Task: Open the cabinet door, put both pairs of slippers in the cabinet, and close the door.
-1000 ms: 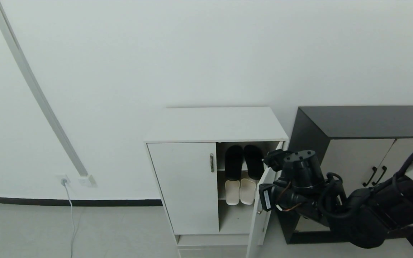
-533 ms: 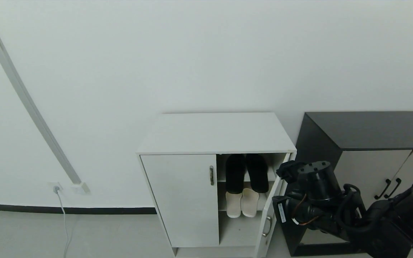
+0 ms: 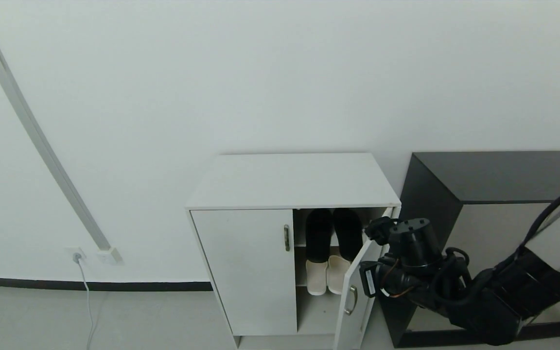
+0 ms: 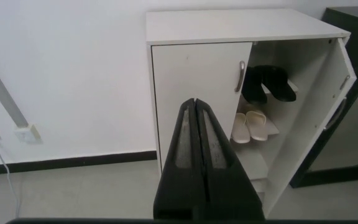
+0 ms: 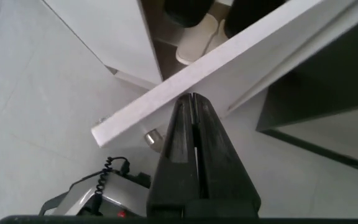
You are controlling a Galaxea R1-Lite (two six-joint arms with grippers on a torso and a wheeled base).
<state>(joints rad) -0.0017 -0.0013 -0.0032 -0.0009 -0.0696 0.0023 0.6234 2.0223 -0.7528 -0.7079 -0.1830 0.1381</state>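
Door [image 3: 353, 321] swung further shut | right fingers [image 5: 180, 137] closed, empty, against it | left fingers [image 4: 185, 143] closed, empty | slippers [image 3: 319, 233] lie front-to-back

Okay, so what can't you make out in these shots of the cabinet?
Head view: the space behind the closed left door, hidden by that door.
Head view: the cabinet base, cut off by the bottom edge.
Right wrist view: most of the black slippers, cut off by the top edge, and part of the white slippers, hidden by the open right door.
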